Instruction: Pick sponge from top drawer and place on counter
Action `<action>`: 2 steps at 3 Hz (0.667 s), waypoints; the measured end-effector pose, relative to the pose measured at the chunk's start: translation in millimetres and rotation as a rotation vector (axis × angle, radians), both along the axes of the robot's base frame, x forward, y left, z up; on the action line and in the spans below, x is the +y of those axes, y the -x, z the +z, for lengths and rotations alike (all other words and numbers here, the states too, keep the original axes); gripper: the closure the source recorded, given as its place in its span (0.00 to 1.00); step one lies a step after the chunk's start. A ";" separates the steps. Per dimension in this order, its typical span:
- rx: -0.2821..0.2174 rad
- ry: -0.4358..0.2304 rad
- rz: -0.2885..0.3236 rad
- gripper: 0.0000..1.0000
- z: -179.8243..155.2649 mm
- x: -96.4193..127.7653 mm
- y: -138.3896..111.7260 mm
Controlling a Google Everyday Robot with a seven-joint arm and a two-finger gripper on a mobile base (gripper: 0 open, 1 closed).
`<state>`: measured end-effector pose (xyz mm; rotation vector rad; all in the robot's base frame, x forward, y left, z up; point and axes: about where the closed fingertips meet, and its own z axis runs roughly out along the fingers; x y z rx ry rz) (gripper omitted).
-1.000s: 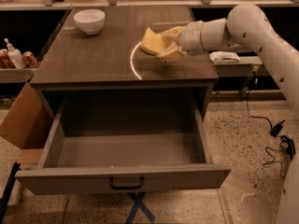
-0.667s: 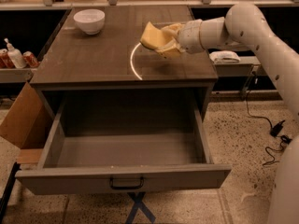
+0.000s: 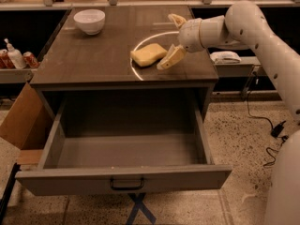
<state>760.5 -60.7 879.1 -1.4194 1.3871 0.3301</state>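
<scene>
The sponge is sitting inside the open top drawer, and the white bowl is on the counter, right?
Not quite. The camera view shows the sponge lying on the counter, beside the robot's open tool. The top drawer is open, and the white bowl is on the counter.

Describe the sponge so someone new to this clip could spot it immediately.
Start at the dark wood-grain counter above the open top drawer. Right of centre, inside the white arc, lies the sponge, just left of the open gripper. It is a pale yellow foam block, unlike the round white bowl far left.
</scene>
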 end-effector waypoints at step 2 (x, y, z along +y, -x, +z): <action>-0.038 0.000 -0.064 0.00 25.9 -47.2 45.3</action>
